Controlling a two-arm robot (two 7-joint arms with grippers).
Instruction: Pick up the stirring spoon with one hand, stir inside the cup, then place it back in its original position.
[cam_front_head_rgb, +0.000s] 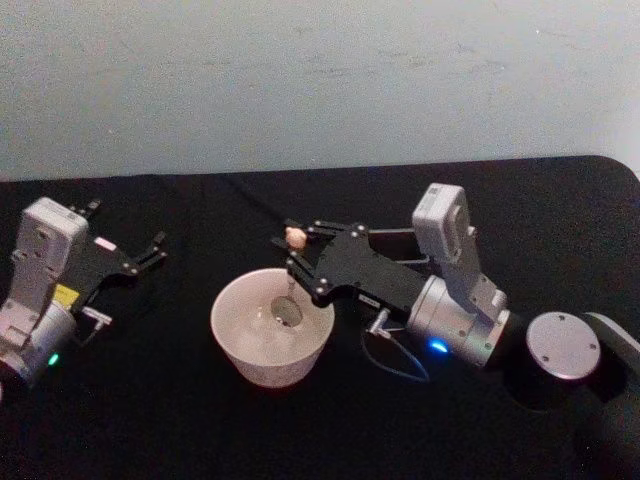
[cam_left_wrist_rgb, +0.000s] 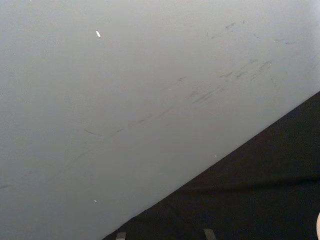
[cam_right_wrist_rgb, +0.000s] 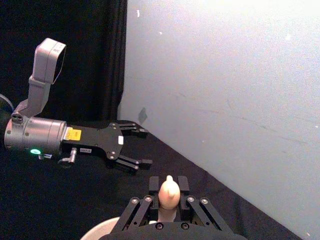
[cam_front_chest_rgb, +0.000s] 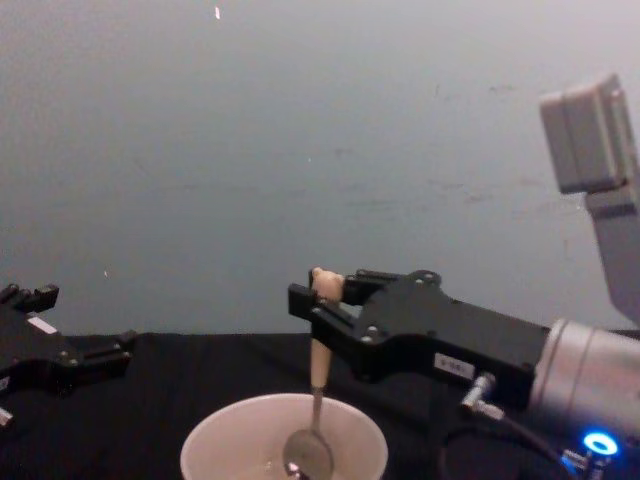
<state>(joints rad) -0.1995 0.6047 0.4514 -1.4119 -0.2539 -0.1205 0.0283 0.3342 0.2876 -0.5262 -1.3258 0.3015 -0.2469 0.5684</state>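
Observation:
The cream-white cup (cam_front_head_rgb: 262, 362) stands on the black table in front of me. My right gripper (cam_front_head_rgb: 292, 246) hovers over the cup's far rim, shut on the beige handle of the stirring spoon (cam_front_head_rgb: 295, 238). The spoon hangs almost upright, bear head on top. Its metal bowl (cam_front_chest_rgb: 308, 456) is down inside the cup (cam_front_chest_rgb: 225, 425). In the right wrist view the bear head (cam_right_wrist_rgb: 168, 192) pokes up between the fingers of the right gripper (cam_right_wrist_rgb: 168, 186). My left gripper (cam_front_head_rgb: 122, 230) rests open at the table's left, apart from the cup, also seen in the right wrist view (cam_right_wrist_rgb: 145, 147).
A pale wall (cam_front_head_rgb: 320, 80) runs close behind the black table (cam_front_head_rgb: 200, 430). A thin cable (cam_front_head_rgb: 400, 362) loops beside the right arm's silver wrist (cam_front_head_rgb: 455, 330). The table's back edge (cam_left_wrist_rgb: 260, 165) meets the wall in the left wrist view.

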